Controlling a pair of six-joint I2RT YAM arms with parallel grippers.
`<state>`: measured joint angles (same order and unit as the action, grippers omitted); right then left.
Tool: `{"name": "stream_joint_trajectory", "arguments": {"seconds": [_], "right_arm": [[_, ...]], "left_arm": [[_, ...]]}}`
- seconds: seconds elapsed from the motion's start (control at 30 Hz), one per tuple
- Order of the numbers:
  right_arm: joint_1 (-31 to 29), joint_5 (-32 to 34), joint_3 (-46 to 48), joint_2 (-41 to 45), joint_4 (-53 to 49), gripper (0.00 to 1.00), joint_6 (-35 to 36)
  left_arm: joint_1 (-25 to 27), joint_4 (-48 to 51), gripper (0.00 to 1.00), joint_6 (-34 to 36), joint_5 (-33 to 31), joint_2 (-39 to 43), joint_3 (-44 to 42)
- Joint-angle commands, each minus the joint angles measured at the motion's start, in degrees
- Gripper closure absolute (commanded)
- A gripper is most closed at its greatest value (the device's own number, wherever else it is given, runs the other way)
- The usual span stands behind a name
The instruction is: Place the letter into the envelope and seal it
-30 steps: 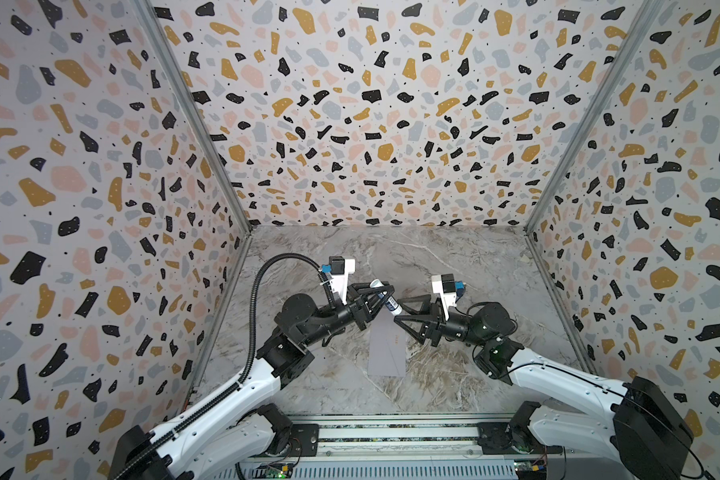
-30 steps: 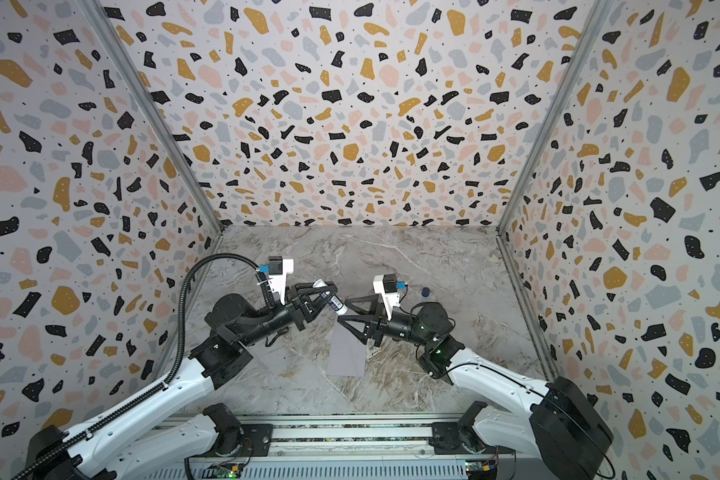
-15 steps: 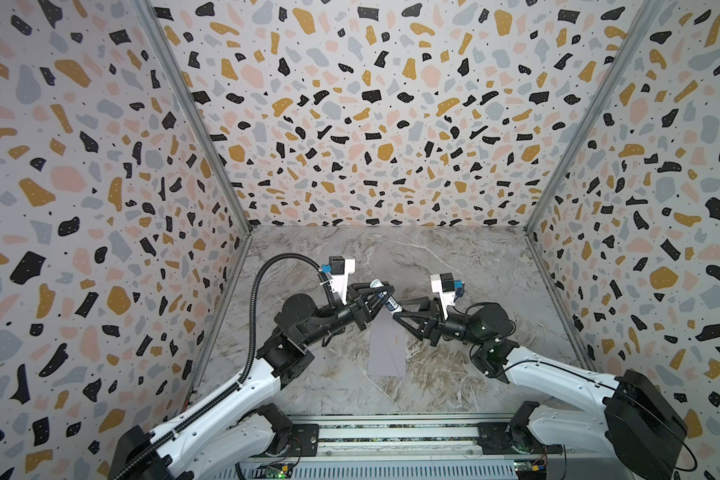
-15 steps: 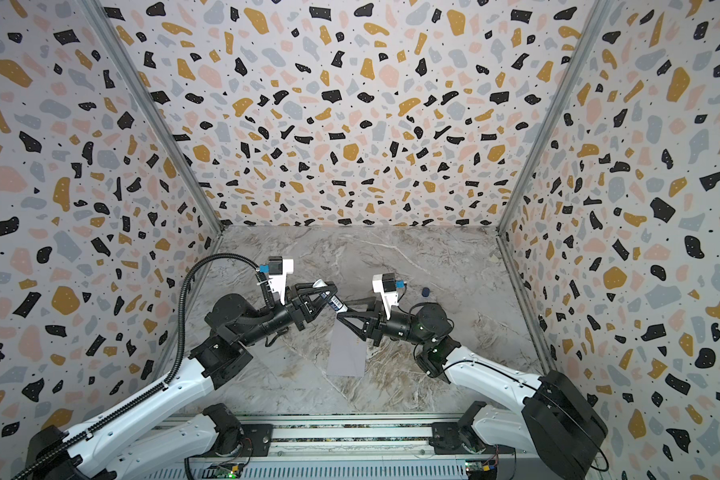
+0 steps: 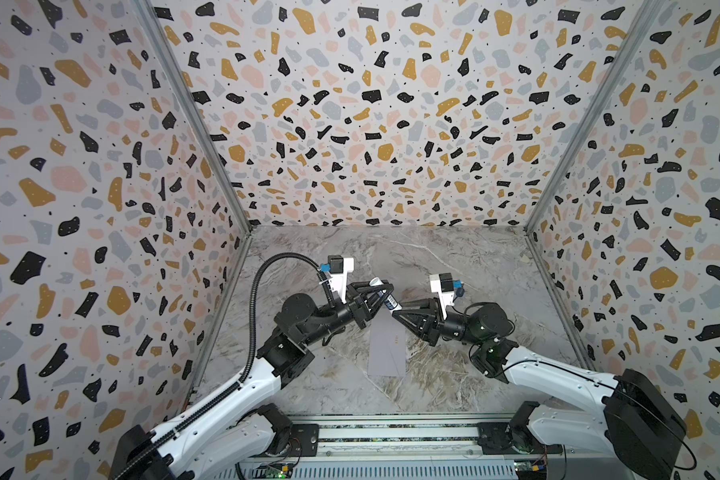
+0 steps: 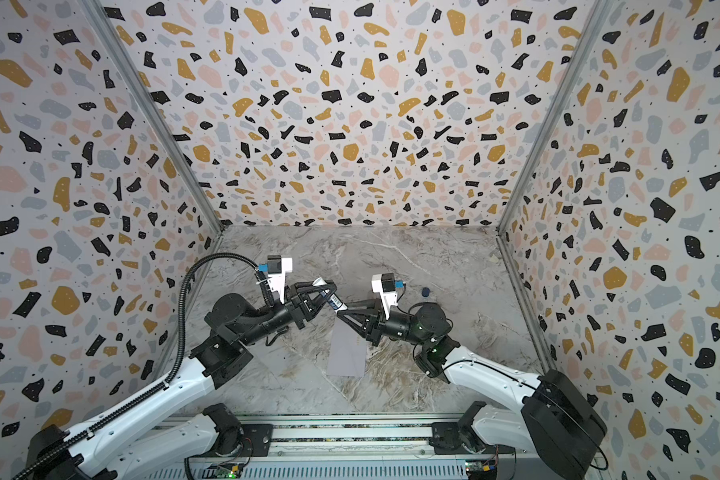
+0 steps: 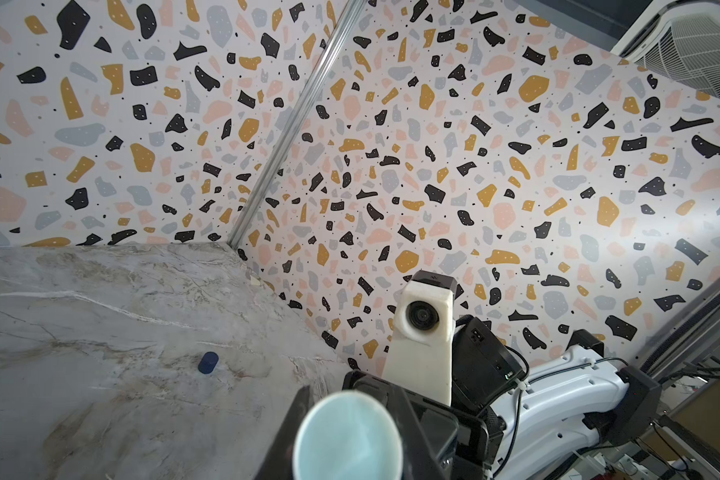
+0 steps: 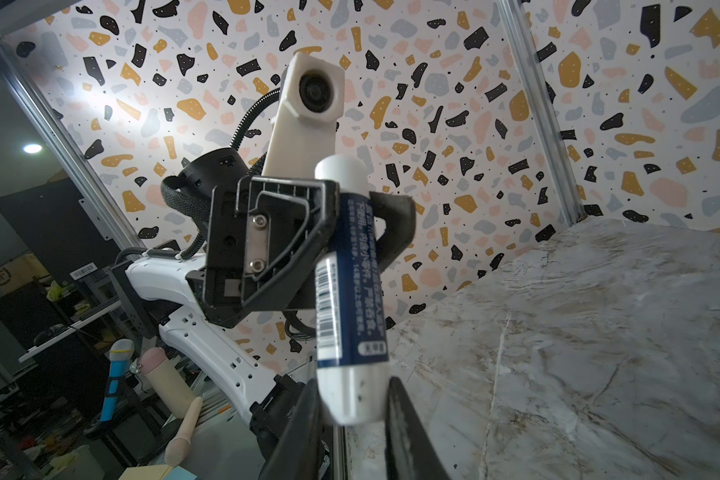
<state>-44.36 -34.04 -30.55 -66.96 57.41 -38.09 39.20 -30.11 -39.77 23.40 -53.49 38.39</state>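
Observation:
The pale grey-lavender envelope lies flat on the marble table, its far end under the two grippers. The letter is out of view. Above the envelope my left gripper is shut on the middle of a white and dark blue glue stick, which is tilted. The stick's pale round end shows at the bottom of the left wrist view. My right gripper faces the left one, its fingers pressed on either side of the stick's white lower end.
A small dark blue cap stands on the table behind the right wrist. Terrazzo-patterned walls close in three sides. The arms' base rail runs along the near edge.
My right gripper's jaws have narrowed onto the glue stick's lower end. The left gripper and the envelope have stayed put.

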Motion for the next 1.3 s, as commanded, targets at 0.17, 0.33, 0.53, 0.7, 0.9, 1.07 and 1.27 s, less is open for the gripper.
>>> {"name": "stream_joint_trajectory", "arguments": {"seconds": [0.17,0.33,0.53,0.7,0.9,1.07,1.27], "right_arm": [[-6.13,27.63,-7.79,7.57,-22.18,1.00,19.72],[-13.91,49.81,-12.94,6.34,-29.47,1.00,33.32],[-23.14,73.71,-19.00,-1.63,-27.11,1.00,51.10],[-28.79,89.69,-20.09,-10.24,-11.79,1.00,71.84],[-31.87,95.64,-18.76,-18.10,8.00,1.00,90.50],[-32.20,93.90,-18.98,-16.62,0.71,1.00,83.49],[-31.34,89.70,-17.88,-11.93,-8.60,0.94,73.36]], "left_arm": [[-0.17,-2.22,1.00,1.27,-0.46,-0.36,-0.56],[-0.15,-1.27,1.00,1.28,-1.29,-0.88,-0.55],[-0.09,-1.71,1.00,0.72,-1.60,-1.58,-0.86],[-0.09,-2.26,1.00,0.19,-1.88,-1.84,-1.32],[-0.09,-2.52,1.00,-0.07,-1.95,-2.00,-1.39],[-0.09,-2.54,1.00,0.04,-2.04,-1.92,-1.45],[-0.09,-2.42,1.00,0.25,-2.19,-1.65,-1.18]]}}
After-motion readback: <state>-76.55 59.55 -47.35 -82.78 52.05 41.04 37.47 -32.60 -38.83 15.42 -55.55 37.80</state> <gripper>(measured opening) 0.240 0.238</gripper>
